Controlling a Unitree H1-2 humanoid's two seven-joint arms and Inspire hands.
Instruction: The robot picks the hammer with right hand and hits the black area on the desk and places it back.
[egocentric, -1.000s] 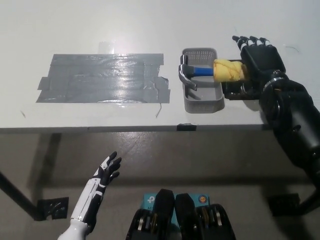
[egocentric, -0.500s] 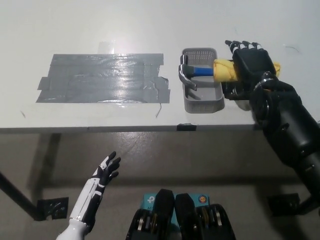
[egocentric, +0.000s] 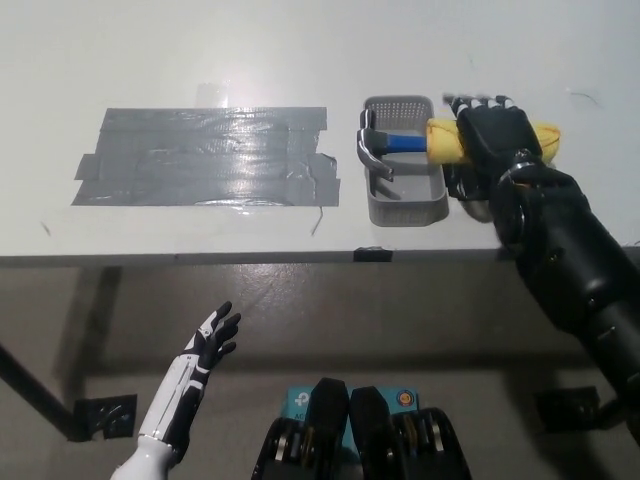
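Your right hand (egocentric: 490, 128) is closing its fingers around the hammer (egocentric: 400, 142) handle; hammer rests across the basket (egocentric: 405, 205). Grasp, strike, return all remain. Left hand (egocentric: 205, 350) hangs open.

no readable text, labels or numbers anywhere, a small round orange mark on a teal item at the bottom edge (egocentric: 404, 397), too small to read

My white desk (egocentric: 200, 60) carries dark tape patch (egocentric: 205, 155) at nine o'clock, grey basket (egocentric: 405, 195) at three.
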